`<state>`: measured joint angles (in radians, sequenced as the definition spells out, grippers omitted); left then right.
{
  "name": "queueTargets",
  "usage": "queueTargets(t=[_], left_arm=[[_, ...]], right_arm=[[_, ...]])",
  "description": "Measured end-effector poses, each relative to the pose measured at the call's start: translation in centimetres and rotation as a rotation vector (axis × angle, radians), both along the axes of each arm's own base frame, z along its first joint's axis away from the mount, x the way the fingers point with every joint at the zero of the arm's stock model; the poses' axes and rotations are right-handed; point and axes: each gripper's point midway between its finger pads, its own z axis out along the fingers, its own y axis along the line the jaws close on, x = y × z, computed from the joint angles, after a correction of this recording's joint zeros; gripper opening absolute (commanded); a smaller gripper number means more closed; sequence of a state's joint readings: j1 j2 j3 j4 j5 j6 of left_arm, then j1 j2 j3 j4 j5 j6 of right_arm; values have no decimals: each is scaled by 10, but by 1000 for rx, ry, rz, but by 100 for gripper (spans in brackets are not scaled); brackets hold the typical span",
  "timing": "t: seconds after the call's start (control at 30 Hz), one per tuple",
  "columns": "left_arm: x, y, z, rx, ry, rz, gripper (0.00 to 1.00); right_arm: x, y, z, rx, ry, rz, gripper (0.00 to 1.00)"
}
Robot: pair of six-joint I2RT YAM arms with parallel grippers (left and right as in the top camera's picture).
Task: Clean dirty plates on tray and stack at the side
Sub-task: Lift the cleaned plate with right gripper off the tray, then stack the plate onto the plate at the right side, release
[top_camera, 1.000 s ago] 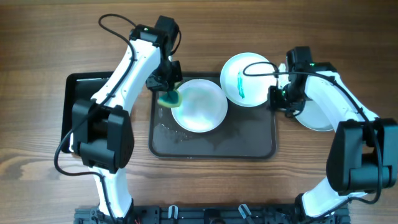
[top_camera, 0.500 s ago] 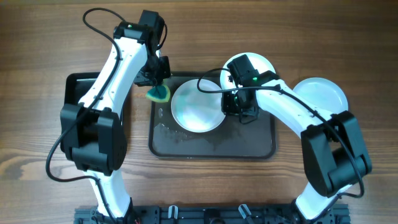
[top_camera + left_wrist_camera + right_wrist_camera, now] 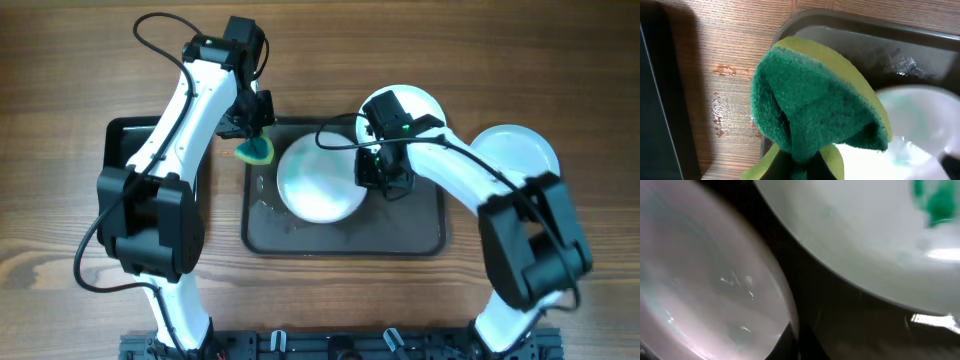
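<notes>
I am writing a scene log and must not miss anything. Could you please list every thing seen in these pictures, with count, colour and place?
Wooden table: one, brown, under everything.
Rectangular dark grey tray: one, middle of the table, wet.
Flat black tray: one, left of the grey tray.
Round white plate: one, on the grey tray.
White plate with green smear: one, at the grey tray's far right corner.
Plain white plate: one, on the wood at the right.
Green and yellow sponge: one, folded, over the grey tray's far left corner.
Left gripper: shut on the sponge.
Right gripper: at the tray plate's right rim, closure unclear.
</notes>
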<state>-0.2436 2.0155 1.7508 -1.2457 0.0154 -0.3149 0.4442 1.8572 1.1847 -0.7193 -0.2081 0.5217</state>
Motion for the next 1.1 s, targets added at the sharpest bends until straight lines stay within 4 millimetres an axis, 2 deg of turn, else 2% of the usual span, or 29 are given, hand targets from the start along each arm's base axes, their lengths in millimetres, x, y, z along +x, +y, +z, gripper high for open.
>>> queueTargets(t=[0.07,0.13,0.17,0.2,0.37,0.5,0.53,0.73,0.83,0.9,0.97,1.03,1.1], left_arm=[[0,0,0,0,0,0,4],[0,0,0,0,0,0,4],[0,0,0,0,-1,0,4],[0,0,0,0,-1,0,4],[1,0,0,-1,-4,0,4],[1,0,0,-1,-4,0,4],[1,0,0,-1,-4,0,4],[2,0,0,-2,-7,0,4],[2,0,0,-2,-7,0,4],[2,0,0,-2,-7,0,4],[2,0,0,-2,-7,0,4],[2,0,0,-2,-7,0,4],[2,0,0,-2,-7,0,4]], right_arm=[[3,-12,33,-36,-88,-7,4],[11,-30,88,-80,-261,-28,5],[11,-37,100,-107,-304,-31,4],[12,-55,118,-186,-374,-46,4],[19,-115,164,-555,-589,-136,4],[9,-93,203,-793,-788,-8,5],[3,-84,228,-928,-904,18,4],[-4,-67,286,-1131,-1124,-33,4],[-4,-68,296,-1181,-1132,-32,4],[-2,-67,293,-1178,-1119,-2,4],[6,-65,271,-1107,-1053,98,5],[9,-76,229,-978,-904,162,4],[15,-90,193,-777,-756,100,4]])
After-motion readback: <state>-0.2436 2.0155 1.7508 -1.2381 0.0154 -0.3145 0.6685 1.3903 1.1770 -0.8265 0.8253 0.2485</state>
